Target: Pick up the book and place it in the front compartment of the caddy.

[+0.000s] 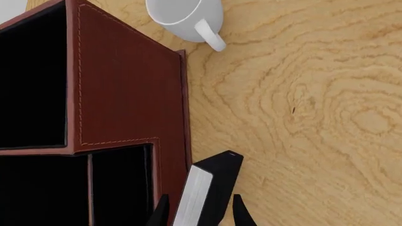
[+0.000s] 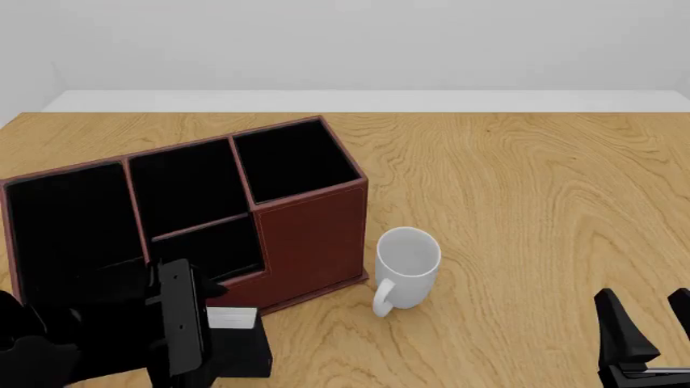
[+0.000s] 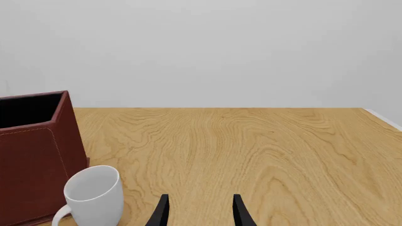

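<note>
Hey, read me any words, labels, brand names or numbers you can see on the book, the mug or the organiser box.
None can be read. The book, the mug and the organiser box show plain surfaces, with no print visible in any view.

Even, bright, diffuse light fills all three views; no lamp or glare spot is visible from my cameras. The table [image 2: 518, 202] shows crisp wood grain from edge to edge, with no blur and no bending at the borders. Shadows are faint: a soft one lies beside the mug [image 2: 406, 267] and under the book [image 1: 207, 193] (my left wrist view). The caddy's [image 2: 313, 234] cells read as flat black, with no detail inside. The back wall is a plain pale grey.
</note>
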`<action>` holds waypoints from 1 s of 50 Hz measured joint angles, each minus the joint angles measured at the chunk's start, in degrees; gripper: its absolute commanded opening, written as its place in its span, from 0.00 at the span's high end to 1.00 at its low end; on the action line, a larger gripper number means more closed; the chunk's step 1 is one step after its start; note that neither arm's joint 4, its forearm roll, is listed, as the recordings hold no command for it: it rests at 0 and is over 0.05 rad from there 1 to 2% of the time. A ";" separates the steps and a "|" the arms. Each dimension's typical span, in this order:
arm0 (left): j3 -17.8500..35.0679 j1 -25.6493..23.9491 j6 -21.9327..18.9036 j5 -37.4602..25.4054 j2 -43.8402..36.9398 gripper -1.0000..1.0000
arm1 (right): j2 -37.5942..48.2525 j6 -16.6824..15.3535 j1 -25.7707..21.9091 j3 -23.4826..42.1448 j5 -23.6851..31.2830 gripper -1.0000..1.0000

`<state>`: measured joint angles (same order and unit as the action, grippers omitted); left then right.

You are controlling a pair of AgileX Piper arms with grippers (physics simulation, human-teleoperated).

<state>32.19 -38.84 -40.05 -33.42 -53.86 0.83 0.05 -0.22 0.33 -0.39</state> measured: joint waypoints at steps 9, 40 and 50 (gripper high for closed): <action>-0.17 0.52 -0.04 0.45 -0.30 0.00 | 0.00 0.00 0.00 0.00 0.00 0.00; -1.12 2.72 0.12 3.42 -2.71 0.00 | 0.01 0.00 0.00 0.00 0.00 0.00; -1.75 2.96 0.53 4.51 -3.42 0.00 | 0.00 0.00 0.00 0.00 0.00 0.00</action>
<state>30.44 -35.88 -39.51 -28.91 -57.28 0.83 0.06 -0.22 0.33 -0.39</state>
